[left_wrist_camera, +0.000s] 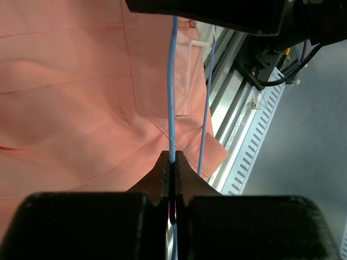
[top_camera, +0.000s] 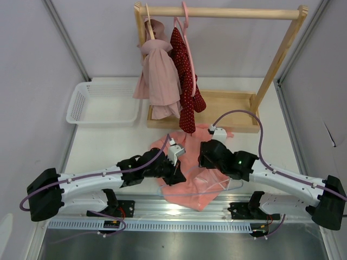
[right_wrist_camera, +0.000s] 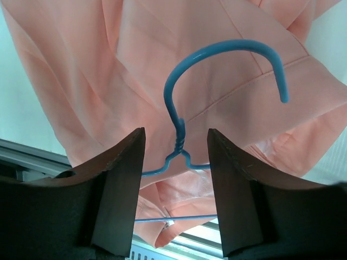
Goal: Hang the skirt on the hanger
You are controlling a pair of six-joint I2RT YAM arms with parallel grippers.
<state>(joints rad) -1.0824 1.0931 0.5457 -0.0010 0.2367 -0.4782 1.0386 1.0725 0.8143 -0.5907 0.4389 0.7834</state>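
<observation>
Left end effector [left_wrist_camera: 172, 161] is clenched on the hanger [left_wrist_camera: 172, 81] wire; right end effector [right_wrist_camera: 176, 138] stands released astride its neck. Skirt [top_camera: 184, 195] lies on the bench [top_camera: 108, 143] beneath. Risk: thin wire twisting in the single pinch, snagging fabric.

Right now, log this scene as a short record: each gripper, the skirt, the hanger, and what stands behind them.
Left gripper: shut on the wire of the hanger
Right gripper: open, fingers either side of the hanger neck
Skirt: lying on the table between the arms
Hanger: over the skirt, not on the wooden rack
Behind: wooden rack with pale pink garment and red dotted garment; white basket at left
</observation>
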